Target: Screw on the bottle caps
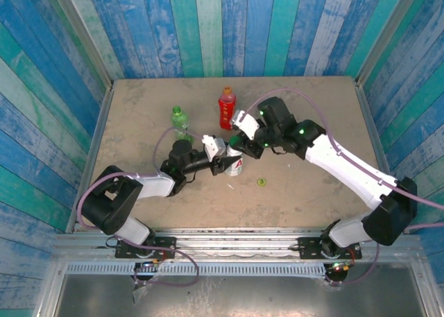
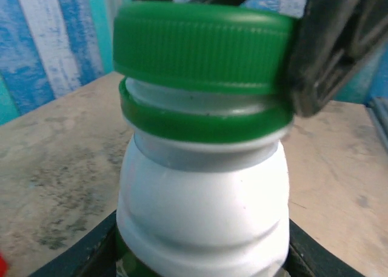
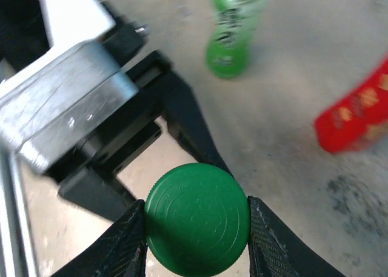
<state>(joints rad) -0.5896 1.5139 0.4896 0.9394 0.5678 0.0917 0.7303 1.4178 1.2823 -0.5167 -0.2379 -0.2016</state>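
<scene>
The white bottle [image 1: 235,167] [image 2: 203,204] is held up over mid-table with my left gripper [image 1: 227,166] [image 2: 203,256] shut on its body, a dark finger on each side. The dark green cap [image 2: 203,43] [image 3: 197,225] sits on its neck, slightly above the green collar ring. From above, my right gripper [image 1: 239,150] [image 3: 197,225] is shut on this cap, its pads pressed on both sides of the rim. The red bottle [image 1: 227,109] [image 3: 357,122] carries an orange cap [image 1: 227,91]. The clear green bottle [image 1: 180,123] [image 3: 230,28] stands to the left. A yellow-green cap [image 1: 261,182] lies loose on the table.
Blue and teal plank walls [image 1: 229,26] enclose the tan table [image 1: 312,109] on three sides. The red and green bottles stand just behind the two grippers. The left gripper's grey body [image 3: 79,101] lies close under my right wrist.
</scene>
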